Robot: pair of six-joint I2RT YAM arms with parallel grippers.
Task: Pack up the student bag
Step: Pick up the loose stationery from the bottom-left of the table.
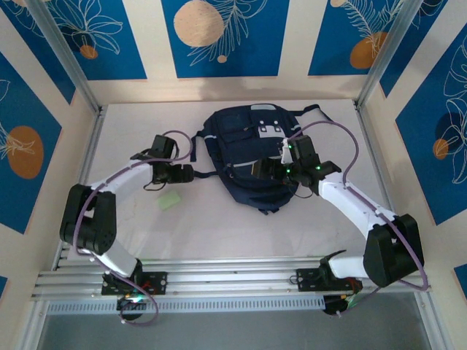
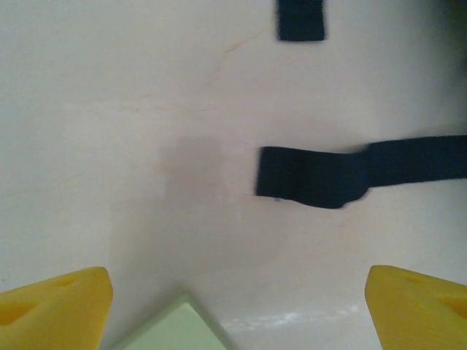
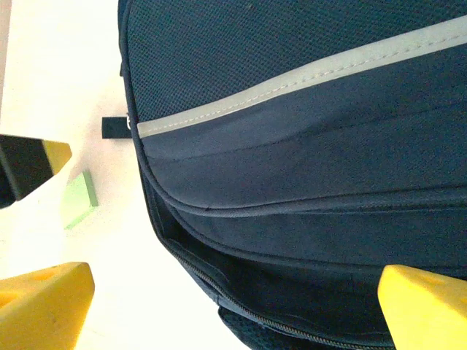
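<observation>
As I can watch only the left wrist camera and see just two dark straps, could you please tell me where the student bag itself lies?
Observer: The student bag lies flat in the middle of the table, to the right of the left gripper. The straps you see trail from its left side.
Operator: Thank you. What is the right gripper doing?
Observer: The right gripper hangs over the bag's near half, jaws wide open, holding nothing.
Operator: And the pale green thing at my lower edge?
Observer: It is a small green pad lying loose on the table, on the near side of the left gripper and apart from the bag.
</observation>
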